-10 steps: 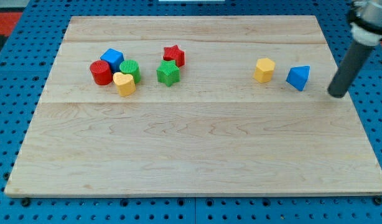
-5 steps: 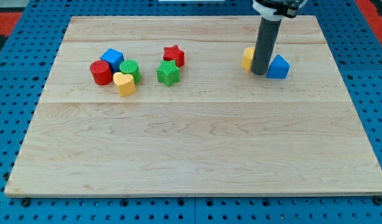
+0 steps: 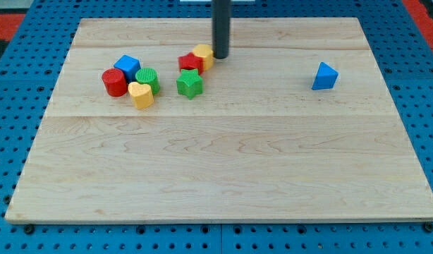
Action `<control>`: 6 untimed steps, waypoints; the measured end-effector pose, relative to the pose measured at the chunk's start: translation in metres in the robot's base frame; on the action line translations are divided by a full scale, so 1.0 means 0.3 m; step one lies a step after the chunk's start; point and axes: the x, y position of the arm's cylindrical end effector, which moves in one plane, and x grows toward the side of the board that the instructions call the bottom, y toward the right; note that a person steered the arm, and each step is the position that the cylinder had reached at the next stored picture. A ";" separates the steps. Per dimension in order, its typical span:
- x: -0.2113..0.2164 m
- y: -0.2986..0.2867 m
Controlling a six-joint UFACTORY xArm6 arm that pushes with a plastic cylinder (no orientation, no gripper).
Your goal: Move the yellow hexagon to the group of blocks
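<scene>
— Scanning from big to small: the wooden board [image 3: 223, 176], then my tip [image 3: 221, 56], then the blocks. Where's the yellow hexagon [image 3: 204, 54]?

— Touching the red star [image 3: 189, 63], with my tip just beside it at its 3 o'clock. No jaws here: a bare rod, holding nothing.

— Which step?

— Delivery looks nearly finished. Next, probably a slight nudge toward 8 o'clock, or withdrawal; the blue triangular block [image 3: 324, 76] sits well apart.

**A plain dark rod**

My tip [image 3: 221, 56] ends a straight, round rod, dark grey to black and smooth with a faint sheen along its length. It keeps one even thickness throughout. No cables, screws or markings show; its upper part is cut off by the view's top.
</scene>
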 end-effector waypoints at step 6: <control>-0.097 -0.277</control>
